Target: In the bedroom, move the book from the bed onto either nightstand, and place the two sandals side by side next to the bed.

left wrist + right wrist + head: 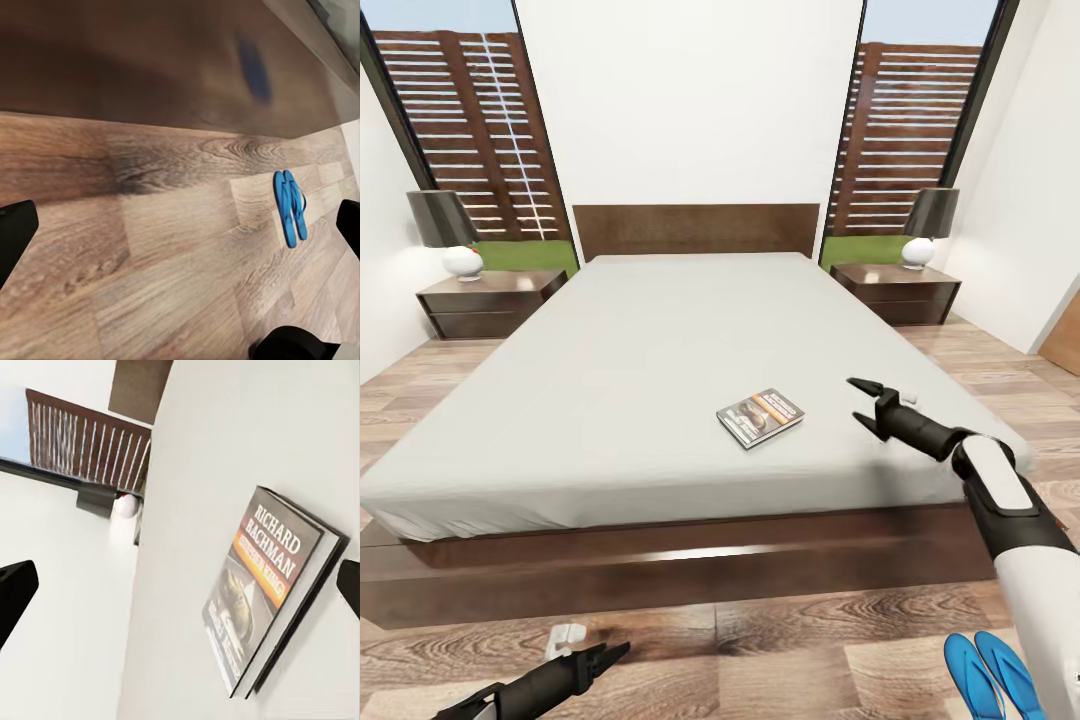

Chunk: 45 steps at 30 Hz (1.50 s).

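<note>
Blue sandals (290, 207) side by side on floor in left wrist view, right gripper (866, 405) spread wide, empty, just right of book (760, 417) on bed (610, 400), left gripper (605, 655) low, cannot tell.

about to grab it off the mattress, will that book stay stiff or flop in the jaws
The book looks like a fairly thick hardcover, so likely to stay stiff if pinched at one edge. Lying flat on the soft mattress, it may press in rather than let a finger under. The right gripper is open beside it.

Head camera faces the bed (660, 370) from its foot; right wrist hovers close (shared mattress).
</note>
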{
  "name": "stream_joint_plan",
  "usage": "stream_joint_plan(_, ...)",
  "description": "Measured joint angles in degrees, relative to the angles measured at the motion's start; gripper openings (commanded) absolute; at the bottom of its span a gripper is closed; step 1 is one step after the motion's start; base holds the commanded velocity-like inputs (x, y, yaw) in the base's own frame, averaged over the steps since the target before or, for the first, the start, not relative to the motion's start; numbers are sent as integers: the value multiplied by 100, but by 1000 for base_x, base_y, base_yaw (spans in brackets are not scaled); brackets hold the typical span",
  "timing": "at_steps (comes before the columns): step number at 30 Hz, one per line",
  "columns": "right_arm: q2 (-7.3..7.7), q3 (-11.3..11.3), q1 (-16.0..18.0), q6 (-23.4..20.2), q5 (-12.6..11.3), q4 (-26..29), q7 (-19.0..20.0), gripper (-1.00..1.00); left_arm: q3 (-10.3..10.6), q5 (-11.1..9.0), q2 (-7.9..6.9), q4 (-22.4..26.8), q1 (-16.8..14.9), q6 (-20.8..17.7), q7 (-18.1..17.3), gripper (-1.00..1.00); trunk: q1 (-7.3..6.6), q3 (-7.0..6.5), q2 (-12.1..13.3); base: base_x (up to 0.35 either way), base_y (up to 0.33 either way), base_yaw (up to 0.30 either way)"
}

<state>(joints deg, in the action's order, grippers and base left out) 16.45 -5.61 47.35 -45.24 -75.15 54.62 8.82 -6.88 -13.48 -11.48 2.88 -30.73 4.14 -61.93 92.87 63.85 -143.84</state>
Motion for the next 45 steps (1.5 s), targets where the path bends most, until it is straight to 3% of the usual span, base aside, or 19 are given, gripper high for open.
stream_joint_plan(3,-33,9,476,-7,-94,-121,-609,100,7,1,8,0,0,0,-1,100,0,-1,0,0,0,0)
stream_joint_plan(8,-150,12,1139,-109,-52,-352,-1358,100,10,1,13,0,0,0,-6,100,0,-1,0,0,0,0)
stream_joint_plan(15,-258,14,1751,-515,-53,-468,-2273,100,19,11,33,-16,0,0,-10,100,0,0,0,0,0,0)
stream_joint_plan(19,-303,18,2189,-772,-51,-801,-2758,100,24,74,127,-20,0,0,-8,100,0,0,0,0,0,0)
stream_joint_plan(27,-333,10,2512,-882,-105,-1089,-3008,100,26,124,194,-18,0,0,-9,100,0,0,0,0,0,0)
stream_joint_plan(37,-416,-95,2563,-882,-83,-729,-3059,100,29,157,200,-26,0,0,-58,100,0,0,0,0,0,0)
stream_joint_plan(45,-456,-113,2565,-885,-59,-707,-3074,100,31,362,167,-47,39,3,-87,100,0,0,0,0,0,0)
